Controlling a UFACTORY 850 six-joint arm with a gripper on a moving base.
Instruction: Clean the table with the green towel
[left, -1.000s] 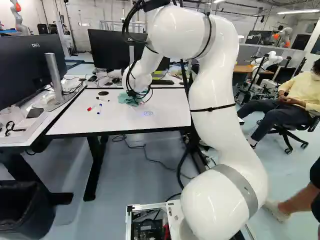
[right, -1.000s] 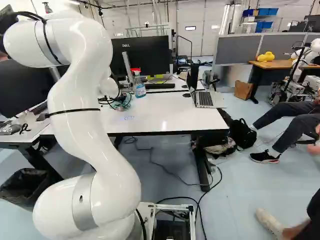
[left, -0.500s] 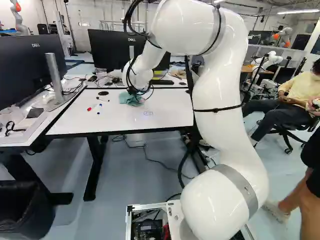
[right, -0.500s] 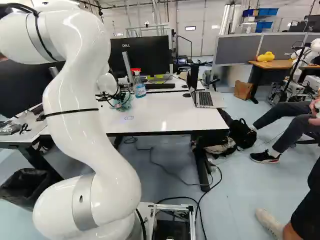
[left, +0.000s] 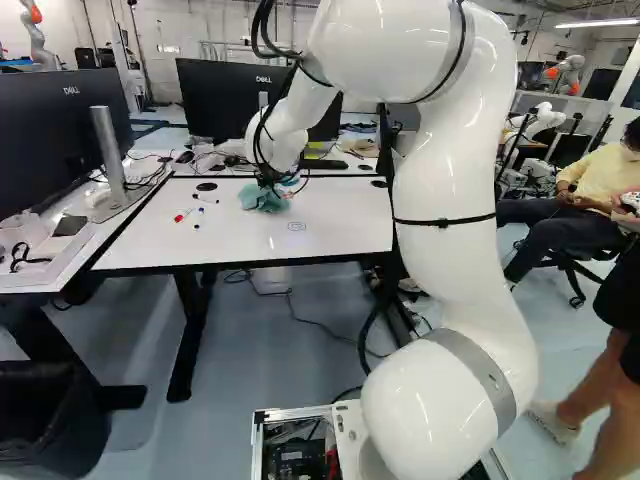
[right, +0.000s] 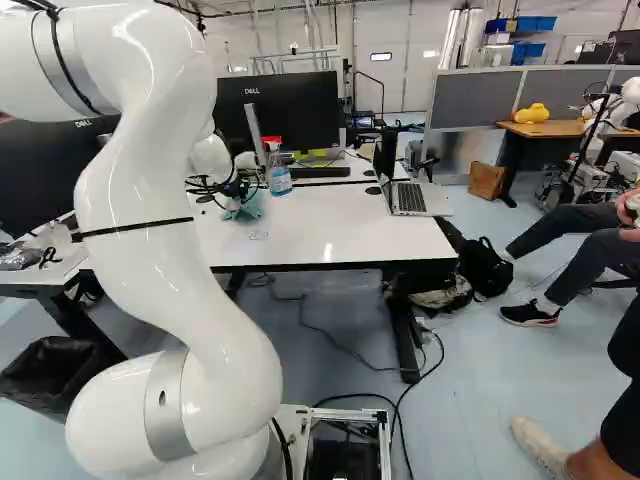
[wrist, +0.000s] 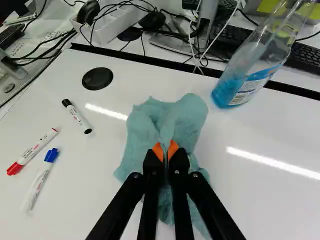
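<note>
The gripper is low over the white table, partly hidden by cables in the left base view. In the wrist view the gripper has its orange pads pinched on the middle of the green towel. The crumpled towel spreads on the tabletop ahead of and under the fingers. A faint oval mark shows on the table nearer the base than the towel.
Three markers, black, red and blue, lie beside the towel. A blue spray bottle stands beyond its other side. An open laptop and monitors surround the work area. A person's leg is at the right.
The arm's upper part has swung up and rightward in the left base view, leftward in the right one. The gripper and towel have shifted only slightly. The base has not moved.
</note>
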